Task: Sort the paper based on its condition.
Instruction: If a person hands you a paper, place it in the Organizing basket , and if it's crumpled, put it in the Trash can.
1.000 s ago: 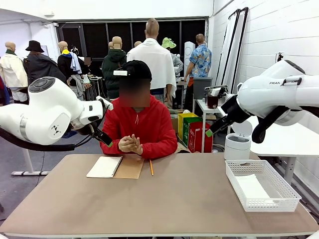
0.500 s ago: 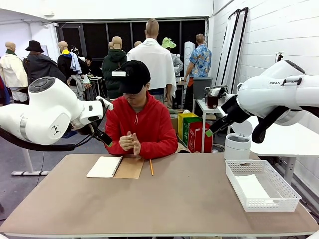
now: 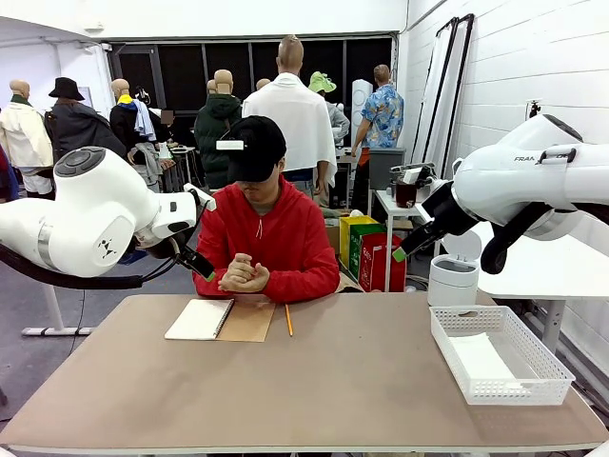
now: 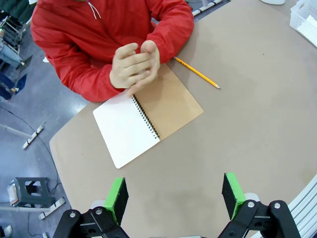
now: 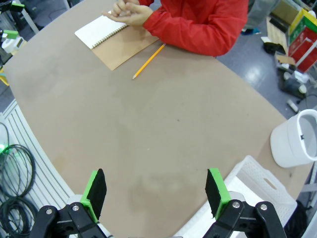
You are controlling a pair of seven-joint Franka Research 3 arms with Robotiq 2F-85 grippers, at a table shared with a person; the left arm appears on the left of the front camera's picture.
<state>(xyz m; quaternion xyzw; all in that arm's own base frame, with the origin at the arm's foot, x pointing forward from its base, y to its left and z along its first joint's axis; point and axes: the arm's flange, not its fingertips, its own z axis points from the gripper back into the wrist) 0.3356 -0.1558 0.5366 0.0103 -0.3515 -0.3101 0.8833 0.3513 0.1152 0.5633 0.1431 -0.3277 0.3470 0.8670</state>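
L gripper (image 4: 173, 191), R gripper (image 5: 154, 186): jaws open, empty, at bottom edge. Spiral notebook (image 4: 128, 130) lies open mid-frame, by person's clasped hands (image 4: 134, 67).

White arms (image 3: 90, 224), black end effectors (image 4: 174, 196) (image 5: 156, 191), green pads (image 4: 117, 196), perhaps rubber.

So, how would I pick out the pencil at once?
Find the person in red at the far side of the table. An open notebook lies before them. Beside its brown cover lies the pencil: thin, yellow, the one slim stick there.
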